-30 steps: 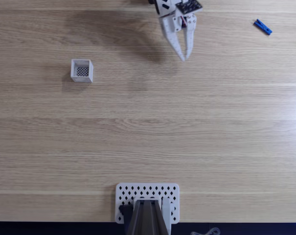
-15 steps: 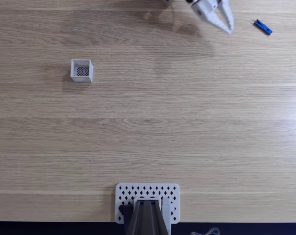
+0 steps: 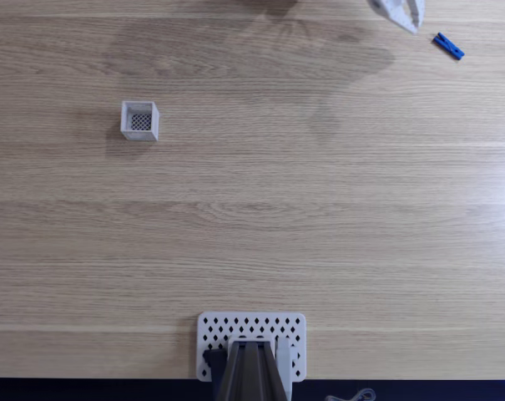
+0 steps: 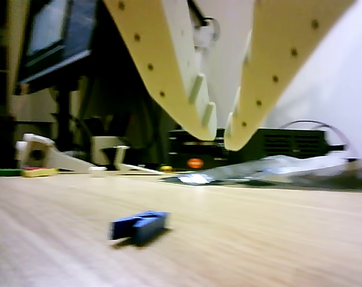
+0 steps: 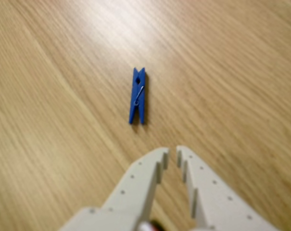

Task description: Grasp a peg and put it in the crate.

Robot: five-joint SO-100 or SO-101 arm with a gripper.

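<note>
Gripper status, as I read it from the wrist view: the two white plastic fingers stood nearly together, a narrow gap at the tips, nothing between them. I judged it all but closed and empty. The other view confirmed this, the tips hanging above the table with a slim gap and no load.

From the tool, the small bright blue plastic clothes-peg lay directly ahead, just beyond the fingertips, flat on the light wood-grain table. Its long axis ran almost in line with the fingers' reach, pointing away from the tips. I judged that a grasp would call for wider jaws first, then a short advance and descent so the fingers would straddle the peg across its narrow width.

In the fixed view the gripper sat at the top edge, with the peg near it, to the right and slightly lower. In the other view, the peg rested on the table below and left of the tips, apart from them.

Arm pose: reached in from beyond the top edge of the fixed view, fingers angled down toward the table.

The small white square open-topped crate stood well apart, on the left of the fixed view, empty.
</note>
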